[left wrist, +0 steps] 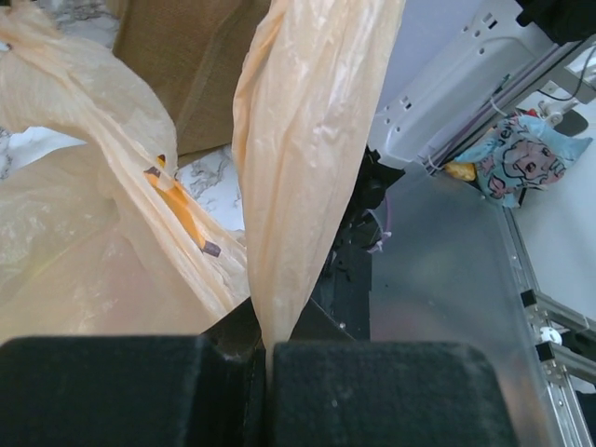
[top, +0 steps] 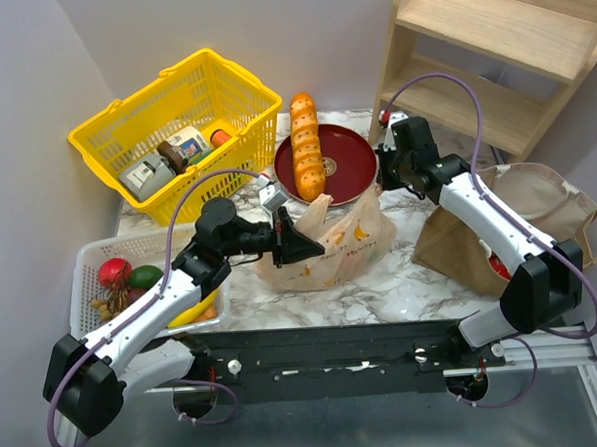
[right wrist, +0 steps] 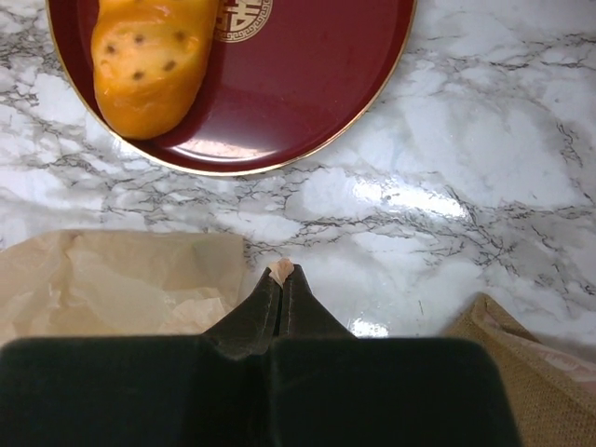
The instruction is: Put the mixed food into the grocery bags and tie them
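My left arm reaches in high from the near left corner, forearm crossing the white mesh tray (top: 86, 270), and the left gripper (left wrist: 266, 345) has its fingers pressed together on a twisted handle strip of the tan plastic bag (top: 329, 240), which rises taut out of the jaws. The right arm loops from the near right corner, elbow up, wrist bent back toward the centre; the right gripper (right wrist: 281, 277) is likewise closed tight, pinching only a small tan scrap of the bag at its very tips, well above the marble table (right wrist: 484, 158). The bag slumps between the two grippers, mid-table. The red plate (top: 348, 171) with the long loaf (top: 307, 148) sits just beyond the right fingertips. The brown paper bag (top: 523, 217) lies under the right forearm, the yellow basket (top: 242, 96) is behind left, and the wooden shelf (top: 489, 33) stands behind the right arm. Bare marble shows in front of the bag.
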`<state>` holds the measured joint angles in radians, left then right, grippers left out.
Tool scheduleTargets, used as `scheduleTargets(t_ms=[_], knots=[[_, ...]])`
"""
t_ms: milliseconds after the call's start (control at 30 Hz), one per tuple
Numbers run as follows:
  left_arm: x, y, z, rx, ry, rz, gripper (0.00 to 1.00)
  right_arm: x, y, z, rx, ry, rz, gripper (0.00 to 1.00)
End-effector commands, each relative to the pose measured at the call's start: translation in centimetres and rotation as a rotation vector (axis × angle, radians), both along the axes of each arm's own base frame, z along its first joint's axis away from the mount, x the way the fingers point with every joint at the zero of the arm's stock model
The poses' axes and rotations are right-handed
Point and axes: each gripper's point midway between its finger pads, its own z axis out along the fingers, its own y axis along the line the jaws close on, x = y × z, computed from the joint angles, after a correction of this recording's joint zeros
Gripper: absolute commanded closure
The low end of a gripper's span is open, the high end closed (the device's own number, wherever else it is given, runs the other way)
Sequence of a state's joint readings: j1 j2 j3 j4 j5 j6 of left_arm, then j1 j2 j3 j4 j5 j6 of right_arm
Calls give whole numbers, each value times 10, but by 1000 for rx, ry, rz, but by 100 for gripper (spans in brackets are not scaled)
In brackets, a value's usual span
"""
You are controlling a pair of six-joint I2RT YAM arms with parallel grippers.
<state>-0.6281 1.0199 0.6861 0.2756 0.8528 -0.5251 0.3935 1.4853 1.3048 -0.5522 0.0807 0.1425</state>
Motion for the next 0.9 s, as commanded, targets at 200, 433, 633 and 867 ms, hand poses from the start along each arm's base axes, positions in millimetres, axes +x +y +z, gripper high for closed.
scheduleTargets(t_ms=[200, 433, 633, 867], knots=[[4, -37, 7, 25, 148, -199, 100, -50, 50, 86, 185, -275, 305, 99], [25, -52, -20, 94, 293, -171, 100, -91, 79, 107, 285, -387, 524, 99], [33, -59, -24, 110, 359, -161, 100, -106, 85, 101, 305, -397, 593, 99], [48, -52, -27, 113, 446, -113, 100, -117, 84, 111, 301, -448, 653, 99]])
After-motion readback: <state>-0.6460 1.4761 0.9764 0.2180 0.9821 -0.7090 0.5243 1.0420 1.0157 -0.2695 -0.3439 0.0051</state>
